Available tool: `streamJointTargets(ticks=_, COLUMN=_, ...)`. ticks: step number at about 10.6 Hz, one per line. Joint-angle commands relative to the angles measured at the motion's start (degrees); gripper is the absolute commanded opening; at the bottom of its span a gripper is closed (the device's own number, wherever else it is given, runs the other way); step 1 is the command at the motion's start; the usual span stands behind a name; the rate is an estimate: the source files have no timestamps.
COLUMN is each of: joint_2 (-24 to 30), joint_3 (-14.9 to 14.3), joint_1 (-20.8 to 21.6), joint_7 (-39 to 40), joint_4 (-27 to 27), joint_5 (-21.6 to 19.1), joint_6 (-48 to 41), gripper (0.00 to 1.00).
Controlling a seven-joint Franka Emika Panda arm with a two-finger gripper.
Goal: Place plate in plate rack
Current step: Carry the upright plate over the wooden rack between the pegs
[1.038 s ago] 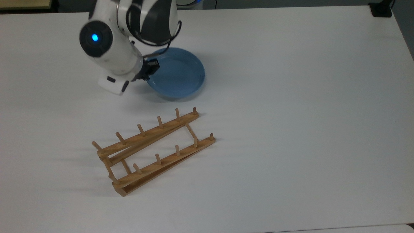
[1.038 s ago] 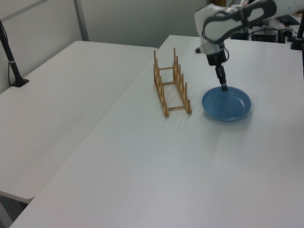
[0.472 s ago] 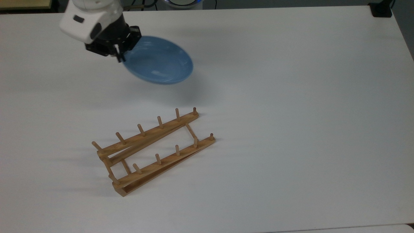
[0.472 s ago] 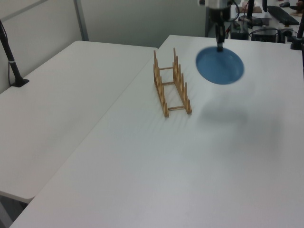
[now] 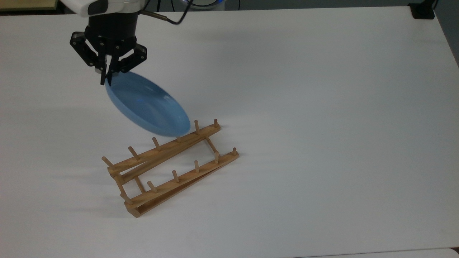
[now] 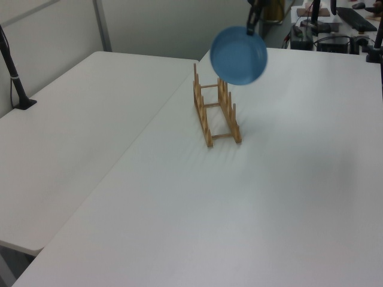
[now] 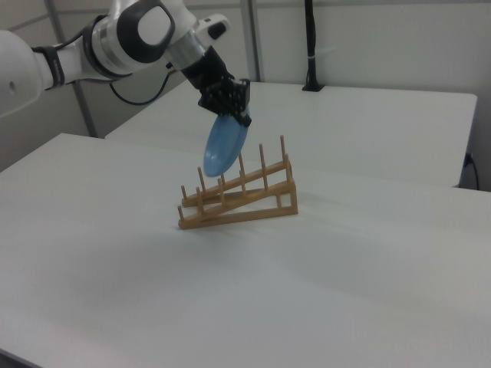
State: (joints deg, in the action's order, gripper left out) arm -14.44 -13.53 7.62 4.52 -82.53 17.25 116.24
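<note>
My gripper is shut on the upper rim of the light-blue plate. The plate hangs in the air, tilted nearly on edge, above the far rail of the wooden plate rack. In the top view the plate's lower edge overlaps the pegs of the rack's upper rail. The rack stands on the white table with nothing in its slots. In the left view the gripper holds the plate from above.
A black post stands on the neighbouring white table at the left view's left. A dark clamp sits at the table's far right corner in the top view. Equipment and cables lie behind the table in the left view.
The plate was lifted off the table, turned from flat to nearly on edge, and carried toward the rack. It now hangs over the rack's far rail. The rack has not moved.
</note>
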Motion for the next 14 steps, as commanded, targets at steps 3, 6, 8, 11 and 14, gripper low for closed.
streamJointTargets(ticks=3, joint_2=-5.4, joint_3=-0.5, joint_1=3.2, joint_7=-20.6, joint_4=3.8, joint_5=21.3, joint_6=5.0, gripper=0.0)
streamJointTargets(ticks=6, joint_2=-7.1, joint_3=-0.4, joint_1=3.3, joint_7=-23.0, joint_4=3.8, joint_5=25.9, joint_6=8.7, gripper=0.0)
streamJointTargets(ticks=8, joint_2=-8.7, joint_3=-0.4, joint_1=3.4, joint_7=-24.1, joint_4=3.8, joint_5=28.5, joint_6=9.2, gripper=0.0)
streamJointTargets(ticks=11, joint_2=-10.6, joint_3=-0.4, joint_1=4.5, joint_7=-25.3, joint_4=3.5, joint_5=30.8, joint_6=10.5, gripper=0.0)
streamJointTargets(ticks=14, joint_2=-11.9, joint_3=-0.3, joint_1=5.1, joint_7=-25.3, joint_4=3.2, joint_5=30.7, joint_6=10.8, gripper=0.0)
